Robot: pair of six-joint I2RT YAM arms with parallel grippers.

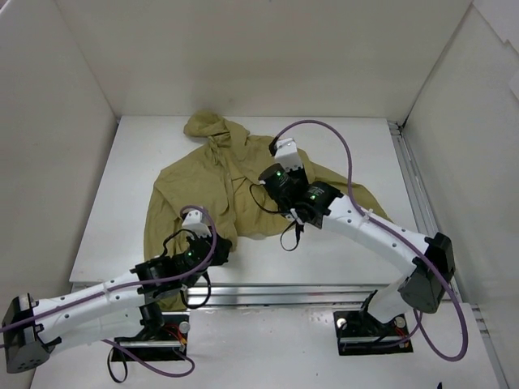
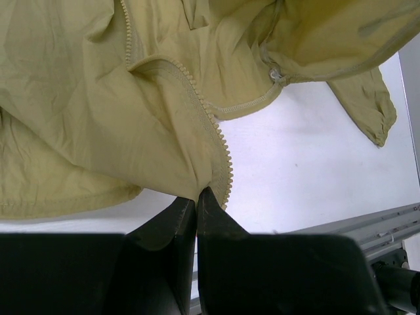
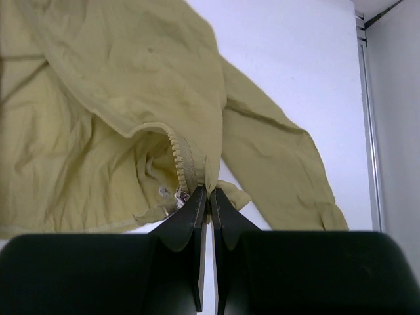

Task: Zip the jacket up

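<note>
Now left end effector (image 2: 197, 194) and right end effector (image 3: 209, 192) each pinch the jacket (image 1: 211, 186).

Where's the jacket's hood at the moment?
In the top view, the hood lies at the far end of the jacket, close to the back edge of the table and a little left of its middle.
</note>
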